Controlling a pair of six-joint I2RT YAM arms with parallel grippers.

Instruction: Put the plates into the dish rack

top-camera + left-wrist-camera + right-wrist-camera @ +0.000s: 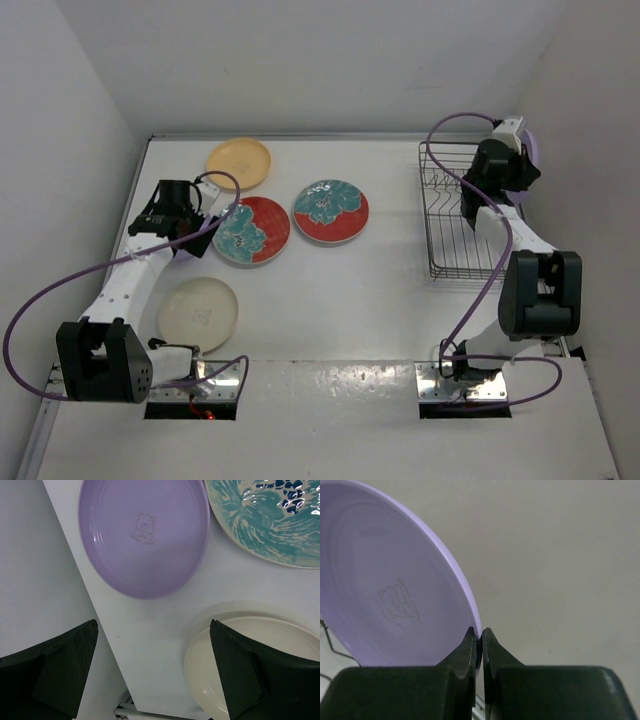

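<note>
Far right side of the desk (350,300): right tool (477,632) clenched on the rim of the held lavender plate (395,580). Carried on edge above the dish rack (455,225), presumably so as to drop between the upright wires rather than land flat. No plate seen standing in the rack, though partly hidden by the arm.

Near the left edge: left tool (152,645) spread wide, grasping nothing, poised above the second lavender plate (145,535). Lying flat and face up, so probably in need of a pinch at the rim.

Also flat on the desk:
- cream plate (198,313) toward the near left corner
- yellow-orange plate (238,162) by the far edge
- two red flowered plates (331,211) side by side, left of the middle

Five plates by this count waiting to be loaded.
</note>
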